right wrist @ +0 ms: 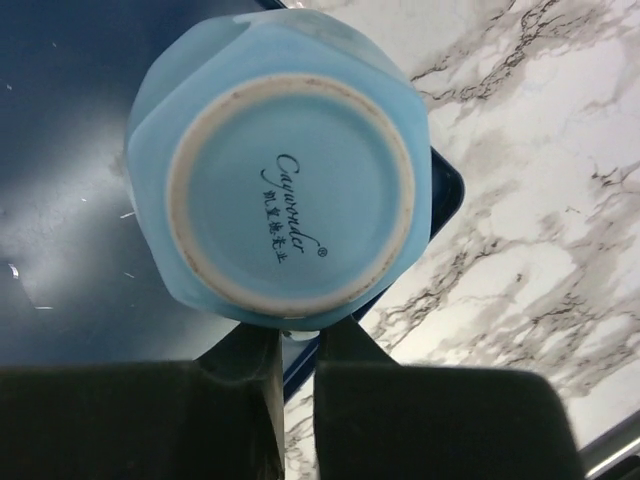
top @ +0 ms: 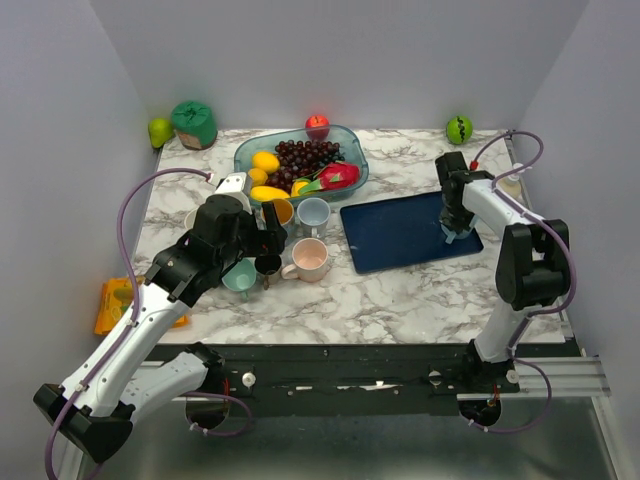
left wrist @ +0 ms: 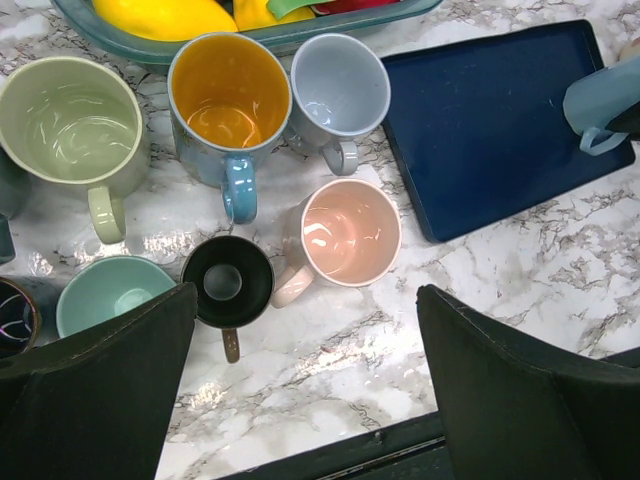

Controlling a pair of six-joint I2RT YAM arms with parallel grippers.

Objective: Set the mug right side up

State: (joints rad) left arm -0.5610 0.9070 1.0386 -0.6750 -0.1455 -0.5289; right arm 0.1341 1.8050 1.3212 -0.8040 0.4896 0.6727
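Bends down over the table's right side with the right gripper (right wrist: 295, 345), clamped narrowly on the handle of the light blue mug (right wrist: 290, 190). Shows base up at the right end of the dark blue tray (top: 400, 235), with unglazed foot ring and printed mark. Hangs with the left gripper (left wrist: 305, 300) spread wide above upright empty cups (left wrist: 350, 230). Holds grapes (top: 305, 155) and yellow fruit in the teal bowl (top: 243, 152).

The top view looks down from behind on the whole table (top: 400, 290). The left wrist view faces down from some height; the right one is very near. Both share the tray (left wrist: 490, 130) and the mug (right wrist: 290, 190).
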